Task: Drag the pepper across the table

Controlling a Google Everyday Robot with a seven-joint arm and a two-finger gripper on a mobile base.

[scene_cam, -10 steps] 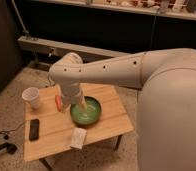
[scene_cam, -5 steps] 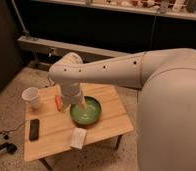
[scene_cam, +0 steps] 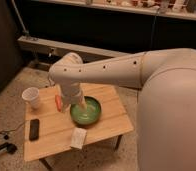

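Observation:
The small orange-red pepper (scene_cam: 58,102) lies on the light wooden table (scene_cam: 51,131), left of the green bowl (scene_cam: 86,111) and right of the white cup (scene_cam: 31,96). My white arm reaches in from the right and bends down over the table's middle. My gripper (scene_cam: 80,107) hangs at the arm's end just over the bowl's left rim, a short way right of the pepper and apart from it. The gripper shows below the wrist.
A black phone-like slab (scene_cam: 34,129) lies at the table's front left. A small white packet (scene_cam: 78,138) lies near the front edge, below the bowl. A dark cabinet wall stands behind the table, and a speckled floor surrounds it.

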